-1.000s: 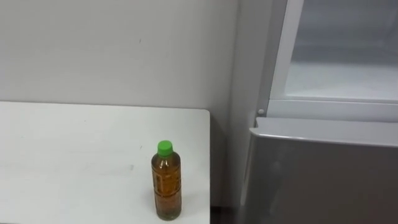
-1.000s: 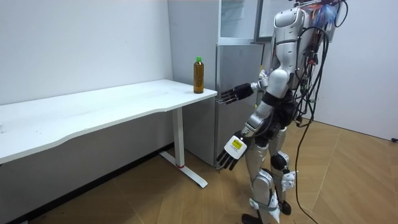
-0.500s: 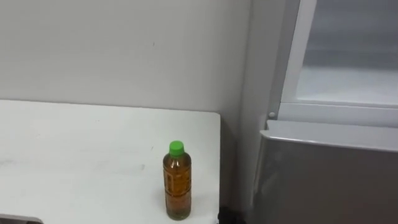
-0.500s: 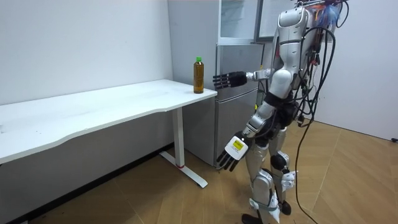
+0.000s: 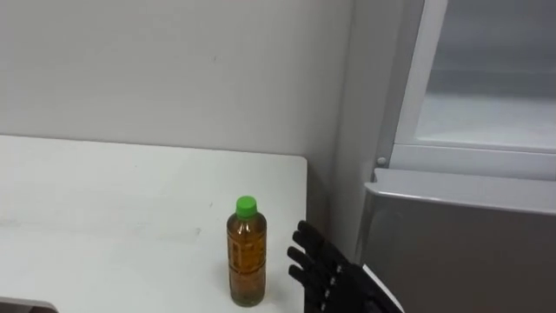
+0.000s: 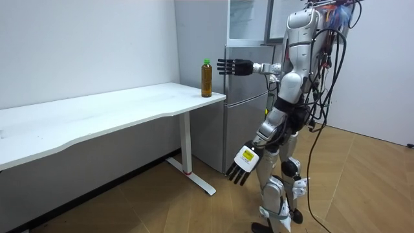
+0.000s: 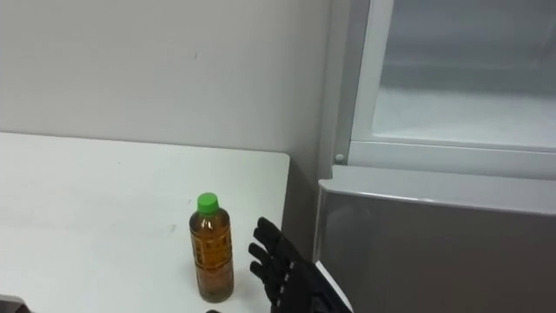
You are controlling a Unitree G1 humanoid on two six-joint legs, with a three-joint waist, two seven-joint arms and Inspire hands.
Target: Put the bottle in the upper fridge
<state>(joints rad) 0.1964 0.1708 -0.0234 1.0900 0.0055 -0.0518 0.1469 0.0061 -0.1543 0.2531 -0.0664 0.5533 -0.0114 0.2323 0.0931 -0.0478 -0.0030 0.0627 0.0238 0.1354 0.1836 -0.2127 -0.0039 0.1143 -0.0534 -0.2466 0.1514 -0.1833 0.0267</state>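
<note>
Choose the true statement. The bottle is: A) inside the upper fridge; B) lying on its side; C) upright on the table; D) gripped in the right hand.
C: the bottle stands upright on the table, with the open right hand beside it, apart.

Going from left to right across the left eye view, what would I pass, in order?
white table → bottle with a green cap → right hand, fingers straight, just beside the bottle → fridge
</note>
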